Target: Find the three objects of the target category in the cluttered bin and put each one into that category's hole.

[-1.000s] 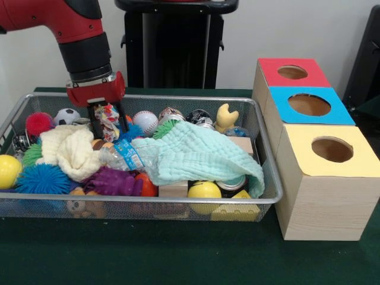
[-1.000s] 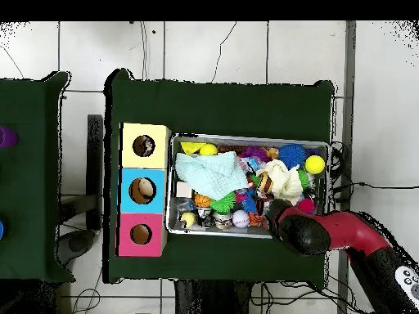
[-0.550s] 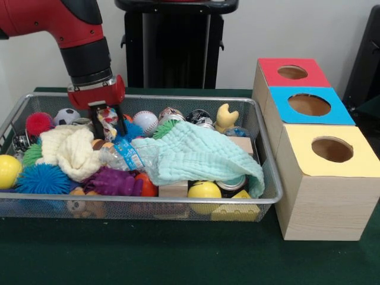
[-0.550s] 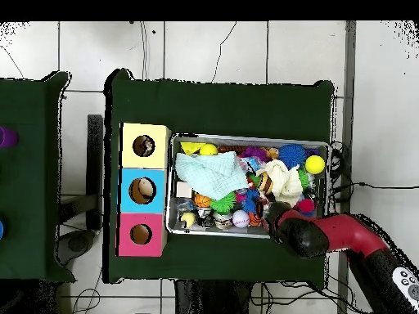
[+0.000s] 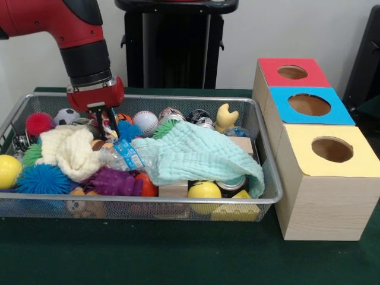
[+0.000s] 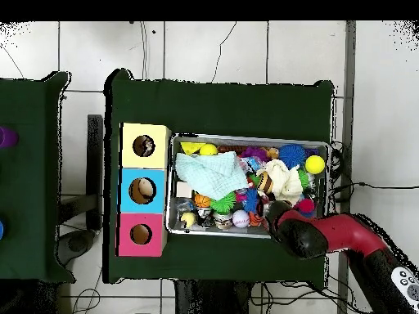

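A dark green cloth covers the table, which stands on a pale tiled floor seen in the overhead view. At the left and centre of the front view sits a silver wire-mesh bin crammed with toys. A mint-green waffle cloth is draped over the middle of the heap, with a cream fluffy cloth toward the left. Around them lie a crumpled clear plastic bottle with a blue label, a purple spiky toy, a blue spiky ball, a pink spiky ball, a yellow ball at the left edge, a white baseball, a small soccer ball and a yellow bone-shaped toy.

At the right of the frame stands a row of three light wooden boxes, each with a round hole in its lid — the red-topped box farthest back, the blue-topped box in the middle, the yellow-topped box nearest.

The red and black arm comes down at the upper left, its gripper lowered into the clutter at the back left of the bin, beside the baseball. The fingers seem buried among the toys, with a multicoloured knotted object between them — I cannot tell whether they are clamped on it.
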Motion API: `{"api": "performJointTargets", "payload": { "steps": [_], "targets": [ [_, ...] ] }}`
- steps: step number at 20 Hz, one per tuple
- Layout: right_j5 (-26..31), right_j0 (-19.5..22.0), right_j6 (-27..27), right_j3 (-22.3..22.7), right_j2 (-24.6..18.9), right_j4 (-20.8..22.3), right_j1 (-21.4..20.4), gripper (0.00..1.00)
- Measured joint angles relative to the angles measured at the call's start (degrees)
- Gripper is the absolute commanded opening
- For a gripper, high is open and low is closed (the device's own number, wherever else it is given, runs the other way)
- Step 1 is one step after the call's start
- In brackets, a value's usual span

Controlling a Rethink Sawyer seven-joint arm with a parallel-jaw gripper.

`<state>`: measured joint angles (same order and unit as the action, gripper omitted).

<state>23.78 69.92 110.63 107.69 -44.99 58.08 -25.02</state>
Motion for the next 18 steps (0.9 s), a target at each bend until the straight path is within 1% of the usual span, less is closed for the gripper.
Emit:
{"api": "performJointTargets", "payload": {
  "steps": [5, 10, 11, 12, 14, 17, 18],
  "targets": [
    [0.0, -0.7, 0.0, 0.0, 0.0, 0.1, -0.7, 0.00],
    [0.0, -3.0, 0.0, 0.6, 0.0, -1.1, -3.8, 0.00],
    [0.0, -3.7, 0.0, 0.7, 0.0, -1.8, -4.6, 0.00],
    [0.0, -5.0, 0.0, 0.7, 0.0, -3.5, -6.2, 0.00],
    [0.1, -6.1, 0.0, 0.7, 0.0, -5.0, -7.4, 0.00],
    [0.1, -9.3, 0.0, 0.7, 0.1, -9.4, -10.8, 0.00],
    [0.1, -10.0, 0.0, 0.8, 0.1, -10.2, -11.5, 0.00]
  ]
}}
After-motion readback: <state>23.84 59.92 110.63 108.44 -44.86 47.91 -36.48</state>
